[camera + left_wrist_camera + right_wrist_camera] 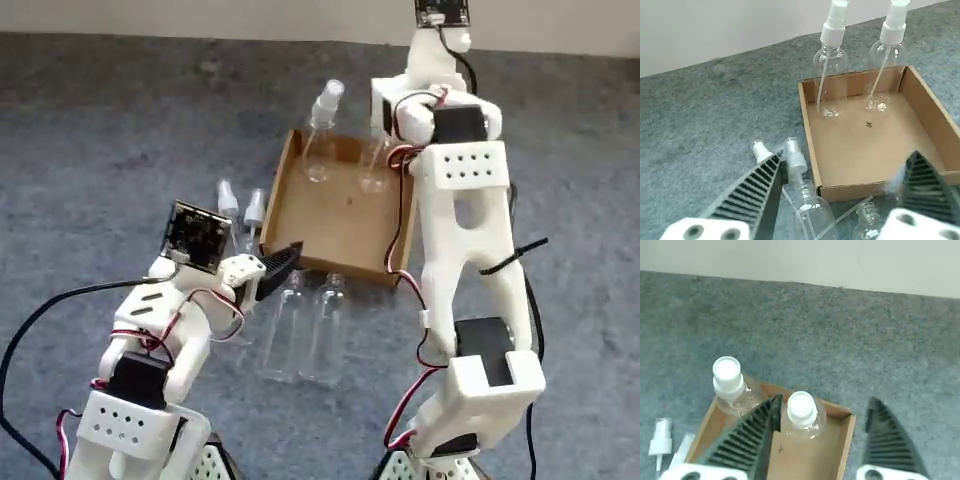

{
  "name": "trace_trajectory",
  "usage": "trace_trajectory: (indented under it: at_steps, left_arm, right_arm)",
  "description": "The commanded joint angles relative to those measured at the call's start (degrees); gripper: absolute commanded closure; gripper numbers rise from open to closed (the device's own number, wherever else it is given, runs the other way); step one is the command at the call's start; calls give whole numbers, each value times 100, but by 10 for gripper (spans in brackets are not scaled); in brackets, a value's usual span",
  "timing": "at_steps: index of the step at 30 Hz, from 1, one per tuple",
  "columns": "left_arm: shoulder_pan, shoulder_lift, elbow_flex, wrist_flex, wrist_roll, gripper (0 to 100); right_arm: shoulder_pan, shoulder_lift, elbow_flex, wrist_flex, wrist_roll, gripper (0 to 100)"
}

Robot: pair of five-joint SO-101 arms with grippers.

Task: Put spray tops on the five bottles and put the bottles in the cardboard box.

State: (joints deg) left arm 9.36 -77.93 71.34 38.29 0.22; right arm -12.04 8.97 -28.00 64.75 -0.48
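1. The left fingers [757,187] are black, ribbed and spread wide, pinching nothing. They hang well above the desk [120,130], just outside the near wall of the cardboard box [850,189].
2. Under and between these fingers lies a clear plastic bottle [810,212] on its side. A white spray top lies near its neck, but it is not fastened.
3. Just beside it a loose spray top [760,149] lies on the desk, white, with a thin clear tube.
4. An open-necked bottle [867,212] lies near the box's front wall. In the high view it is one of two capless bottles [285,325] lying side by side, necks toward the box.
5. The right fingers [747,435] are also spread apart and hold nothing. They hover above the far end of the box.
6. Below them two capped bottles [802,415] stand upright inside the box against its far wall, close together. Both are clear and round-shouldered, each with a white spray top and a dip tube running down to the base.
7. The box is a shallow brown tray with low walls, resting flat between the two arms.
8. The desk is covered in a grey, felt-like surface.
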Motion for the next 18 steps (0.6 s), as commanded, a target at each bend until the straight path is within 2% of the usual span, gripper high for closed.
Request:
trace_trajectory:
  at_steps: [1,4,9,14,18]
  left_arm:
    - [-435,40,-382,-132,-26,702]
    - [-804,40,-708,-114,-18,702]
    - [-1288,778,-1437,554,-53,702]
    - [-1859,2580,-2369,809,-149,702]
    - [-2193,3899,-3398,1556,-624,702]
  right_arm:
    - [189,-101,-866,690,0,920]
    - [479,-101,-1508,1631,9,998]
    - [734,-92,-2422,3618,730,987]
    - [1095,-119,-2035,3653,932,987]
    - [1033,-673,-884,3653,949,987]
